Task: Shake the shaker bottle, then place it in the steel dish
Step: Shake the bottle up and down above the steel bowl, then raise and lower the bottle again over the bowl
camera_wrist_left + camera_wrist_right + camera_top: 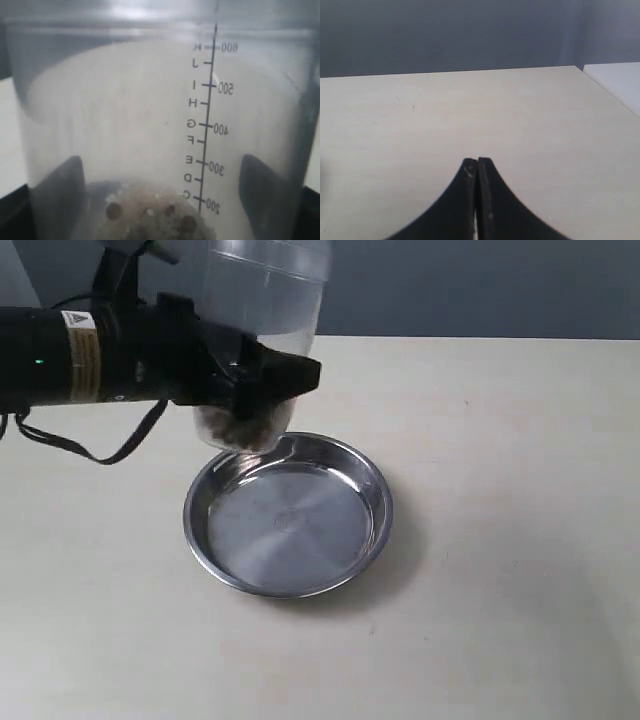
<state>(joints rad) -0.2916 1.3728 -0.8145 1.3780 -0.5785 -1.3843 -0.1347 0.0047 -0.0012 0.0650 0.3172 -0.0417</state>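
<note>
while the left gripper [262,390] clamps the shaker bottle [265,300] around its lower body, the bottle hangs upright in the air. its base is high above the left rim of the steel dish [290,530], apparently not touching it. brown and white grains [150,220] lie at the bottom of the bottle. whether the shaking is finished cannot be told. setting the bottle down in the dish is clearly left to do. the right gripper [477,200] is closed on nothing, over the table [470,110].
</note>
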